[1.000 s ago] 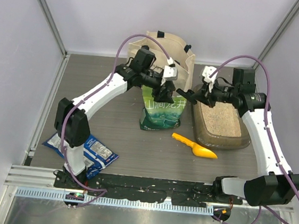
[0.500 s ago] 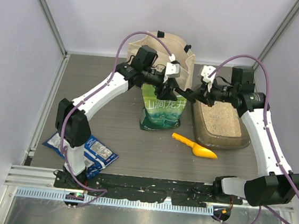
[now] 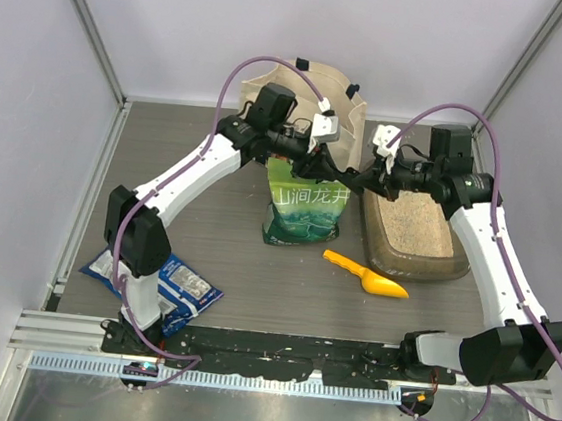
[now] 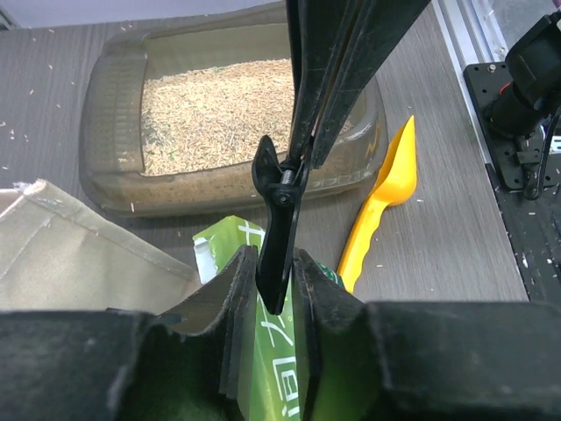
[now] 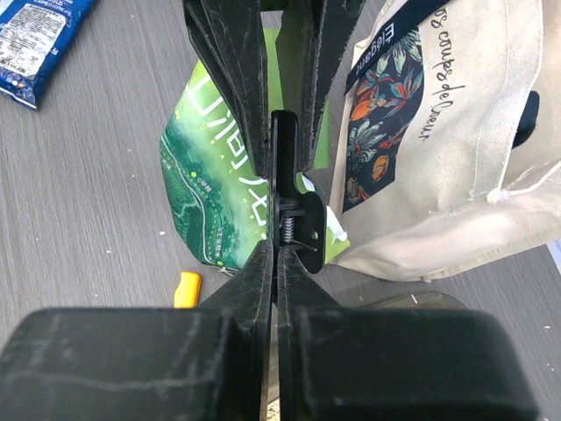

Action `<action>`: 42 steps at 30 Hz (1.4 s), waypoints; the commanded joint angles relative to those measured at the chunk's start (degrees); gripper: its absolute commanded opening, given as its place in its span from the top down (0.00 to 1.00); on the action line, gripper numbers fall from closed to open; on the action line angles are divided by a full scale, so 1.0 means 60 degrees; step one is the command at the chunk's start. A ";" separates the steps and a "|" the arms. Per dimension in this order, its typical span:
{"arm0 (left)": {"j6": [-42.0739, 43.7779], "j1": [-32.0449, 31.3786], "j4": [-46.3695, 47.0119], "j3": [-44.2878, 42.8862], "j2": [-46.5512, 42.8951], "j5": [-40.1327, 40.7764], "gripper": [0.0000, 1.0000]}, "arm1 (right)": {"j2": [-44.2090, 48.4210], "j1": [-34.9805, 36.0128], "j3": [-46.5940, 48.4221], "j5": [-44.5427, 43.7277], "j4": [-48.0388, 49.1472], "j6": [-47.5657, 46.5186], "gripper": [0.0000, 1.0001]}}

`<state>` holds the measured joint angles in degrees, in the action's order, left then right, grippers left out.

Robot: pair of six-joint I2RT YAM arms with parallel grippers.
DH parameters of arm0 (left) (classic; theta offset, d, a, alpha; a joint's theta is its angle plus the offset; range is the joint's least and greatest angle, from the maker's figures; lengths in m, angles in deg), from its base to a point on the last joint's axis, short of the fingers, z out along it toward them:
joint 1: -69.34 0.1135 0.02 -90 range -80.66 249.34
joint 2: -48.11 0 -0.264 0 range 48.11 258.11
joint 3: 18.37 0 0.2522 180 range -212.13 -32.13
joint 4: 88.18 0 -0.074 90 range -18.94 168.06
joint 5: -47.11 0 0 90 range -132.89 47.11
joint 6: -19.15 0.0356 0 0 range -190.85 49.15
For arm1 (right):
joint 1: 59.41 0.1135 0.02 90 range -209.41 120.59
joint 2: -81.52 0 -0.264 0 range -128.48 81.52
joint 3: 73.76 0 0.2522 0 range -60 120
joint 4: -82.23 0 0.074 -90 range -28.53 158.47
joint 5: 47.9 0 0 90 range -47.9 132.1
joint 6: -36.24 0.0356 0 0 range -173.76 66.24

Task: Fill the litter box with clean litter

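The litter box [image 3: 449, 262] lies at the right, holding a layer of pale beige litter [image 3: 415, 225]; both show in the left wrist view [image 4: 114, 96], [image 4: 228, 110]. The green-and-white pouch [image 3: 304, 213] stands left of it. My two grippers meet above the pouch's top right corner. My right gripper [image 3: 352, 176] [image 5: 276, 250] is shut on the handle of a black spring clip [image 5: 294, 219]. My left gripper [image 3: 330, 165] [image 4: 273, 259] has its jaws either side of the clip's other end [image 4: 279, 237], with a small gap on each side.
A cream canvas tote bag [image 3: 304, 87] stands behind the pouch. A yellow scoop [image 3: 367, 276] lies on the table in front of the litter box. A blue snack bag [image 3: 168, 284] lies near the left arm's base.
My left gripper has barely moved. My right gripper has barely moved either, and the clip's end now sits between the left jaws.
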<state>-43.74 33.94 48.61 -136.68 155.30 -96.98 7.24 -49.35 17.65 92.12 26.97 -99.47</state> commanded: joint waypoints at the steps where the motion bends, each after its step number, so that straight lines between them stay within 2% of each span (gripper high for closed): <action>1: -0.0007 -0.0033 -0.0217 -0.0694 0.0092 -0.0273 0.86 | 0.0090 0.0080 -0.0152 0.0028 0.0572 0.0074 0.99; 2: 0.0007 -0.0033 -0.0233 -0.0724 0.0107 -0.0273 0.89 | 0.0119 0.0080 -0.0197 0.0013 0.0646 0.0409 0.98; 4: 0.0022 -0.0033 -0.0277 -0.0709 0.0107 -0.0244 0.98 | 0.0061 0.0022 -0.0139 -0.0016 0.0822 0.0980 0.84; 5: 0.0051 -0.0033 -0.0306 -0.0680 0.0093 -0.0244 1.00 | 0.0017 -0.0051 -0.0080 0.0042 0.0851 0.1331 0.73; 6: 0.0066 -0.0019 -0.0335 -0.0680 0.0078 -0.0229 1.00 | -0.0070 -0.0414 -0.0022 0.0593 0.0938 0.2190 0.51; 8: 0.0081 0.0025 -0.0423 -0.0636 0.0020 -0.0243 1.00 | -0.0100 -0.0855 0.0052 0.1313 0.1346 0.3029 0.34; 9: -0.0093 0.0098 -0.0409 -0.0593 0.0005 -0.0287 1.00 | -0.0086 -0.1205 -0.0093 0.1897 0.1669 0.4209 0.23; 11: -0.0416 0.0201 -0.0336 -0.0519 -0.0039 -0.0433 1.00 | -0.0028 -0.1413 -0.0313 0.2166 0.2679 0.5197 0.16; 15: -0.1003 0.0406 -0.0262 -0.0490 -0.0112 -0.0916 1.00 | 0.0046 -0.1414 -0.0987 0.2531 0.3969 0.6401 0.17; 18: -0.1354 0.0465 -0.0145 -0.0402 -0.0112 -0.1107 1.00 | 0.0017 -0.1414 -0.1659 0.2898 0.5899 0.8024 0.19; 19: -0.1442 0.0479 -0.0145 -0.0445 -0.0069 -0.1282 1.00 | 0.0031 -0.1414 -0.1995 0.2957 0.6688 0.8247 0.20; 20: -0.1660 0.0494 -0.0145 -0.0460 -0.0039 -0.1356 1.00 | 0.0032 -0.1370 -0.2086 0.2914 0.6827 0.8292 0.20; 30: -0.2087 0.0553 -0.0042 -0.0314 -0.0083 -0.1474 1.00 | -0.0305 -0.1078 -0.2028 0.3089 0.7106 0.7825 0.26; 32: -0.2087 0.0553 -0.0042 -0.0314 -0.0098 -0.1474 1.00 | -0.0349 -0.0989 -0.1984 0.3089 0.6713 0.7664 0.27; 42: -0.2160 0.0568 -0.0072 -0.0343 -0.0025 -0.1459 1.00 | -0.0584 -0.0784 -0.1720 0.3192 0.6330 0.7180 0.42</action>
<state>-55.72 36.92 46.49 -138.19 156.11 -104.01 3.83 -54.11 4.42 109.91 64.04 -55.34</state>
